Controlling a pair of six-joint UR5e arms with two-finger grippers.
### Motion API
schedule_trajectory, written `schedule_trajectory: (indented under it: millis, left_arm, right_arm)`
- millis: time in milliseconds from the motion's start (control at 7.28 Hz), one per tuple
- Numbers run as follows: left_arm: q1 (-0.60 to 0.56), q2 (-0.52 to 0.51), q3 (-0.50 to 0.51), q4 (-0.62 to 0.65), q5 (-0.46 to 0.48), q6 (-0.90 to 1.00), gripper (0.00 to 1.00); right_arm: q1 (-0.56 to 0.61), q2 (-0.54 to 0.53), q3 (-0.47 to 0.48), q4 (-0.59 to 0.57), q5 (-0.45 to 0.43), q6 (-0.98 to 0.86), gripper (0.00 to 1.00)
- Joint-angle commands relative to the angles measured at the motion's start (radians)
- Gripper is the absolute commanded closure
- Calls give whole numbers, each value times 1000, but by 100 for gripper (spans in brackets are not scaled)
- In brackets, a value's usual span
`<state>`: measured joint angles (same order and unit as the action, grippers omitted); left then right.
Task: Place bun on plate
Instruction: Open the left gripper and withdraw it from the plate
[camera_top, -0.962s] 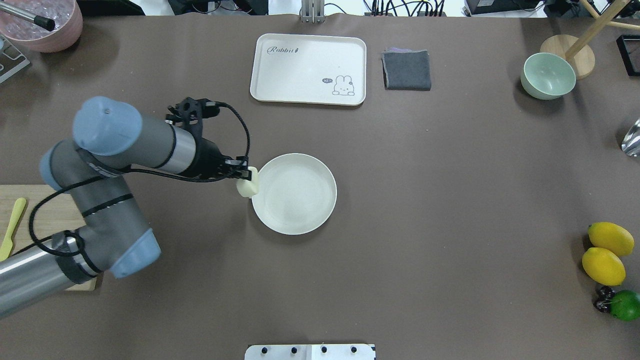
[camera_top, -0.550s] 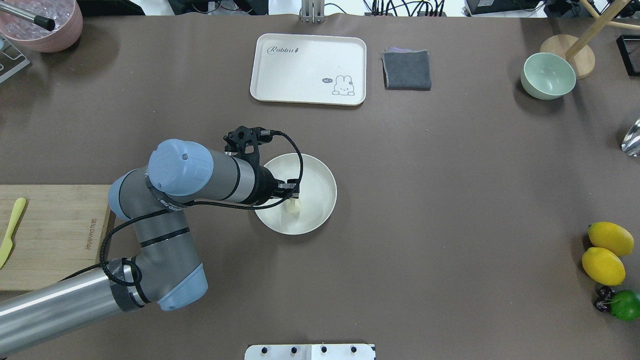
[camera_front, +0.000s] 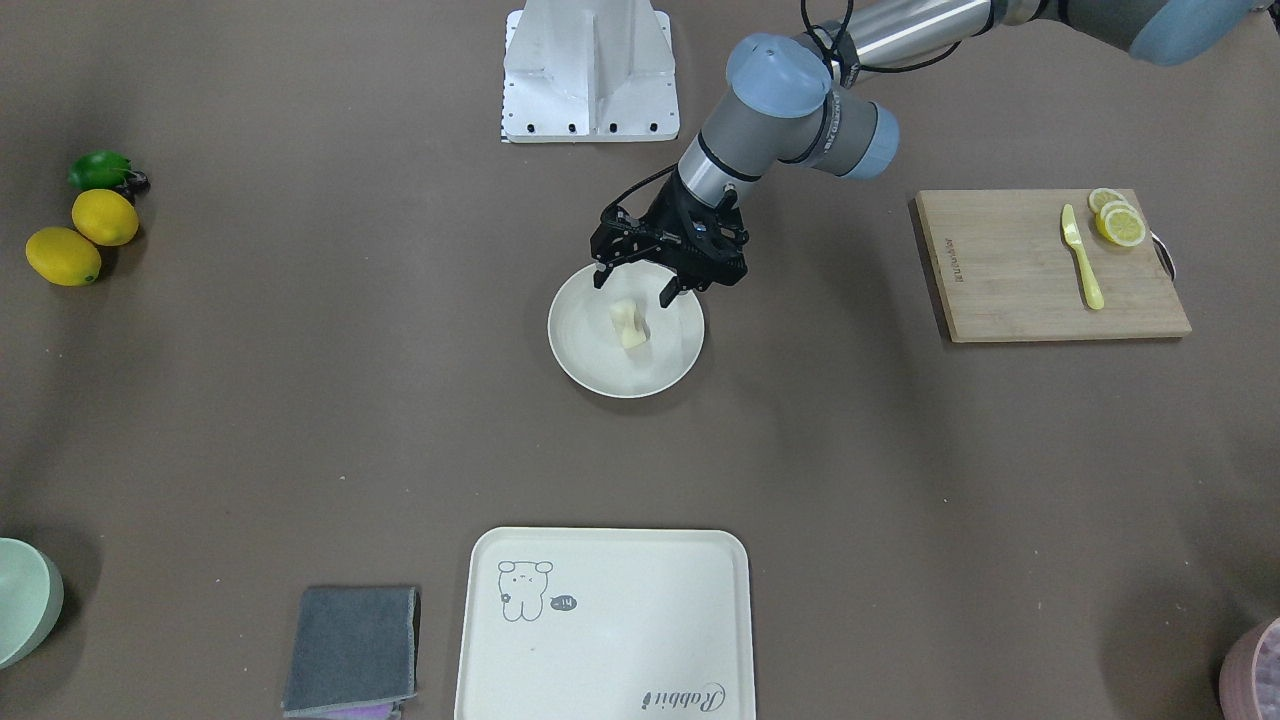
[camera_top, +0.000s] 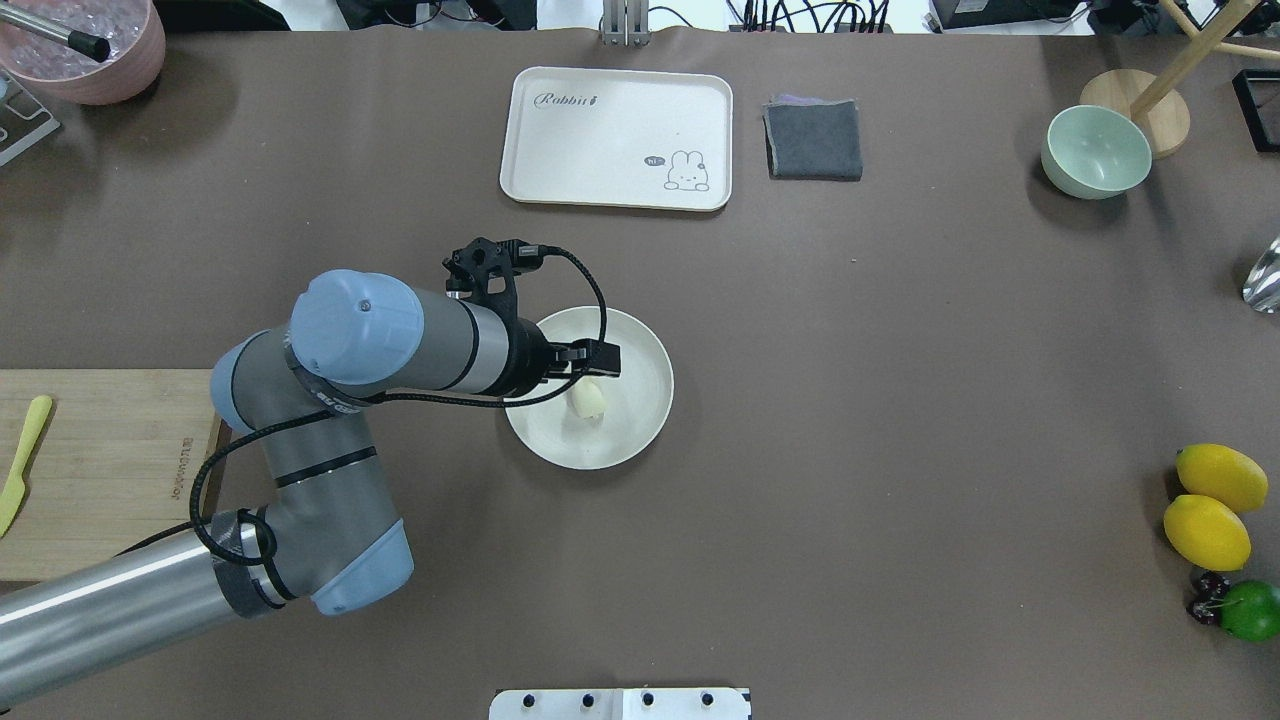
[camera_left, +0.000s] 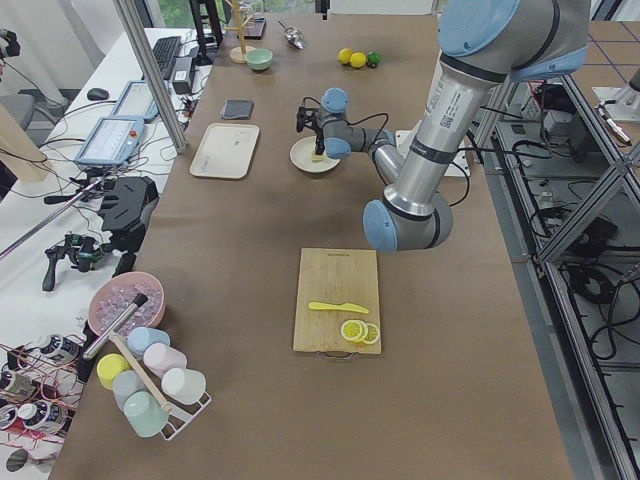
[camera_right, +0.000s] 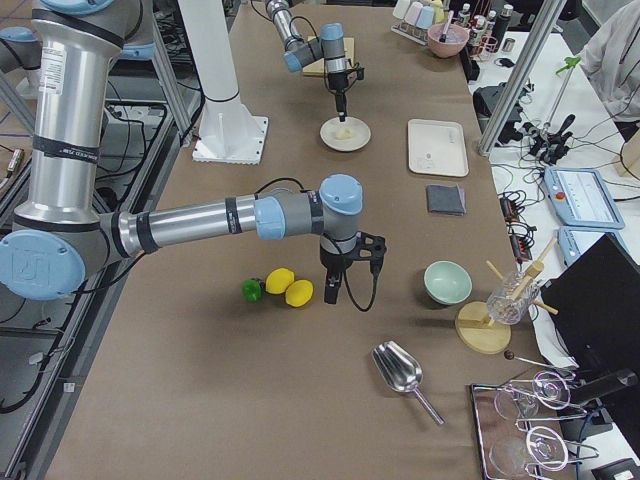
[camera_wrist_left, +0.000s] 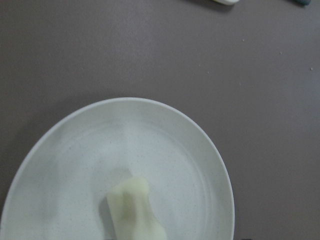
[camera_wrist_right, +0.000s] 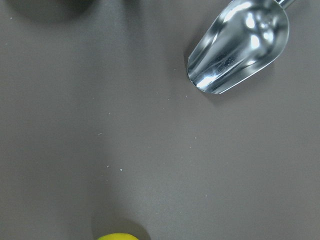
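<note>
Bun (camera_front: 628, 324) resting inside plate (camera_front: 580, 358). Left gripper (camera_front: 633, 288) spread wide just over it, empty. Raise yours straight up and avoid nudging bun. Right gripper (camera_right: 332, 292): wide open, empty.

Overhead, front views face opposite, share plate (camera_top: 640, 420); left wrist close above it.

left gripper (camera_front: 633, 291) above bun (camera_front: 628, 325) on plate (camera_front: 585, 355), plate's far rim open, tray (camera_front: 620, 640) well apart
</note>
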<state>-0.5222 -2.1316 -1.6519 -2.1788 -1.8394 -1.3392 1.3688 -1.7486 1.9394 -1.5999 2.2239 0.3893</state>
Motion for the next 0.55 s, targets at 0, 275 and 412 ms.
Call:
schedule_trajectory:
  millis: [0, 275, 412]
  left_arm:
    - [-141, 74, -183, 263, -136, 116, 3]
    - [-392, 217, -269, 417, -341, 541, 3]
    - [-533, 289, -263, 422, -445, 699, 3]
  right_arm:
    - [6, -14, -16, 0, -3, -4, 0]
    - [70, -20, -36, -6, 8, -135, 0]
    - [123, -28, -69, -12, 37, -221, 0]
